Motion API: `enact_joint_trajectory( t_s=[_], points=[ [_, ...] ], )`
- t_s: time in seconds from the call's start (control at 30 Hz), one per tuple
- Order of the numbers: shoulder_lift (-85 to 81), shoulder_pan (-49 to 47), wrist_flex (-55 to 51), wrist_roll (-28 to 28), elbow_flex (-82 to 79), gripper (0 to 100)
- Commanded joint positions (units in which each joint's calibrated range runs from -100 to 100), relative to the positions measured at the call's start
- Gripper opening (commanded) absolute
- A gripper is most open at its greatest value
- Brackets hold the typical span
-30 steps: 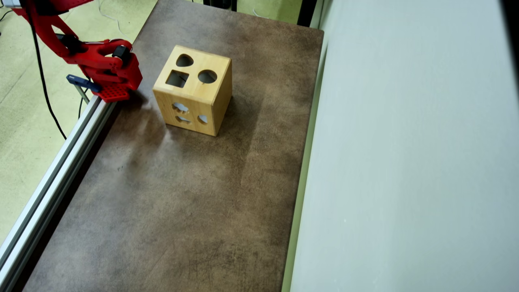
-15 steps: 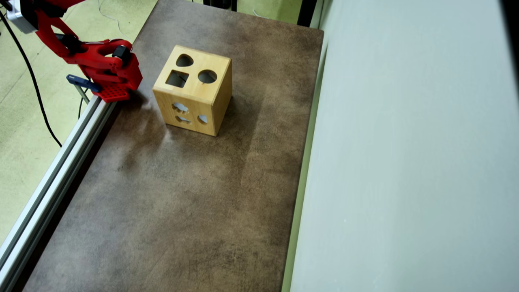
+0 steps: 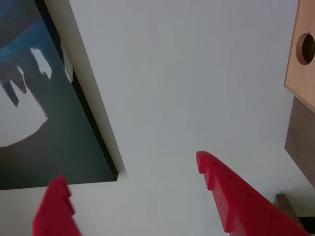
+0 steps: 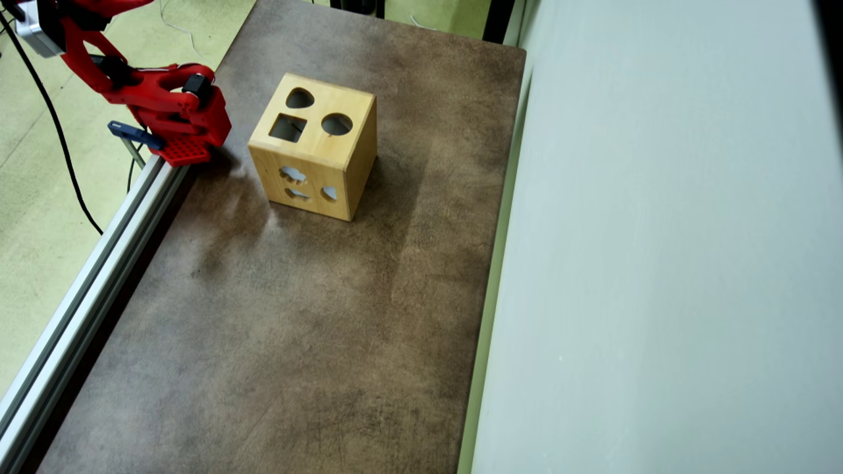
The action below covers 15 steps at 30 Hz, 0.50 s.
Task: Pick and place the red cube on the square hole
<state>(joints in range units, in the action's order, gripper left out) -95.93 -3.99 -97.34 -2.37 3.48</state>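
Only the top of the red arm [image 4: 79,49] has moved a little since a moment ago: the grey part at the top left corner of the overhead view has come a bit more into the picture and the black cable [image 4: 49,125] hangs in a slightly new curve. Nothing else has changed place.

On the left of the overhead view, the arm's base sits on a silver rail [image 4: 79,296] that runs along the edge of the brown table [image 4: 296,329]. A small blue clamp [image 4: 135,135] sits just beside the base.

To the right of the base stands the wooden box [image 4: 316,148], on the far part of the table. Its top has three holes. The square hole [image 4: 288,128] is the one on the left, nearest the arm. A round hole [image 4: 336,124] is to its right and a rounded heart-like hole [image 4: 299,99] is behind it. It looks dark inside. More small shapes are cut in the box's front side.

The red cube does not show in either view.

Farther right, a pale wall [image 4: 658,230] runs along the table.

In the wrist view, the gripper [image 3: 130,169] points at the pale wall. Its two red fingers [image 3: 231,196] are wide apart with nothing between them. A bit of the box shows at the right edge.
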Motion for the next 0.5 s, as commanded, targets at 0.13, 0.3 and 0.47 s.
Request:
enact_joint_trajectory(
  t_s=[0.13,0.3,0.47],
  points=[
    [0.1,-0.2,-0.6,0.2,-0.1,2],
    [0.1,-0.2,-0.6,0.1,-0.7,8],
    [0.1,-0.2,-0.6,0.0,-0.6,8]
  ],
)
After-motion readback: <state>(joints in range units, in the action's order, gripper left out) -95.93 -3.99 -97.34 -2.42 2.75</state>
